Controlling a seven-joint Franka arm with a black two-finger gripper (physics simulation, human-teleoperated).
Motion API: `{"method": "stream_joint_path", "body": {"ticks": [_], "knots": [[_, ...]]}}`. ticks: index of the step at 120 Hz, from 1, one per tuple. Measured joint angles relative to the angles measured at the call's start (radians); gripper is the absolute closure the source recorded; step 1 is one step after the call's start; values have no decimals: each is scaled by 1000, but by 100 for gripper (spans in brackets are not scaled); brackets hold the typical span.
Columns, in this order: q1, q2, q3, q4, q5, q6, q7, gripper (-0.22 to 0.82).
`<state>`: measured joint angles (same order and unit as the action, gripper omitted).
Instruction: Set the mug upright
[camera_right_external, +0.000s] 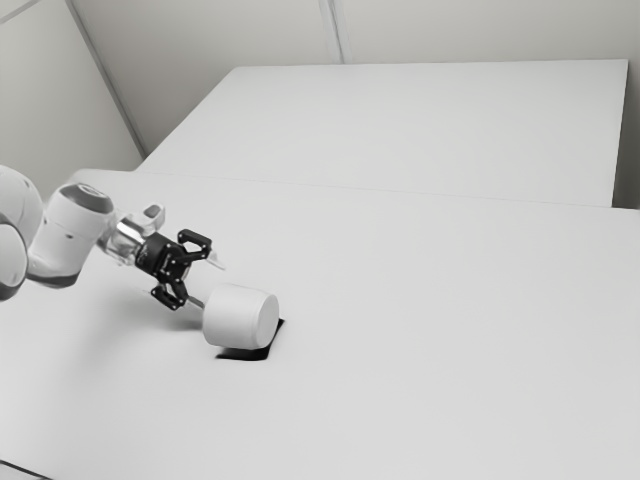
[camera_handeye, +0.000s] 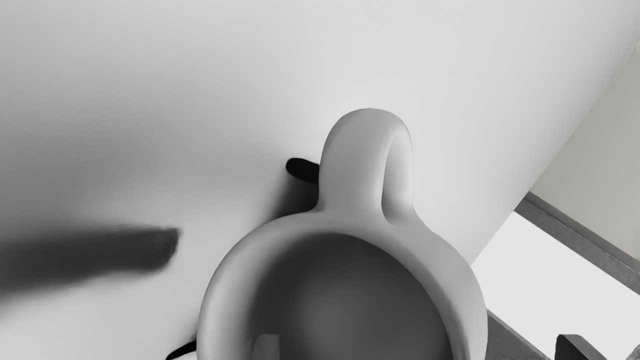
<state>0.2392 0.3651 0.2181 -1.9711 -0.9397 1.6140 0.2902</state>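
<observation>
Surrounding sideways mug (camera_right_external: 238, 317): white table (camera_right_external: 430, 330)

On the table (camera_right_external: 450, 350), a mug (camera_right_external: 240, 315) lay at the exterior view's right of the gripper (camera_right_external: 207, 283), its mouth facing it; another flat surface (camera_right_external: 400, 125) spread behind.

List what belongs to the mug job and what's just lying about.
Job:
- mug, on its side
- gripper, jaws apart

Just there:
- table, bearing the mug
- black patch under the mug; shadow or object, can't tell
- dark line, exterior view's lower left corner
</observation>
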Motion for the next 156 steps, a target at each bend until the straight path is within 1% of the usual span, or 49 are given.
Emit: {"method": "stream_joint_path", "body": {"ticks": [29,33,46,52,62,75,93,109,120,139,147,156], "knots": [[-20,17,-18,0,-107,2,5,0],[-21,17,-18,1,-112,2,3,6],[-22,18,-17,5,-110,2,-2,37],[-22,18,-18,6,-109,2,-5,47],[-27,18,-19,6,-109,2,-11,60],[-33,16,-19,6,-108,3,-22,69],[-42,11,-17,16,-101,5,-40,75],[-71,-17,-17,76,-15,8,-57,78],[-113,-45,-18,118,103,27,-67,79],[-223,-140,-23,127,381,112,-89,79],[-260,-176,-47,126,517,157,-104,79],[-280,-201,-75,125,650,207,-123,79]]}}
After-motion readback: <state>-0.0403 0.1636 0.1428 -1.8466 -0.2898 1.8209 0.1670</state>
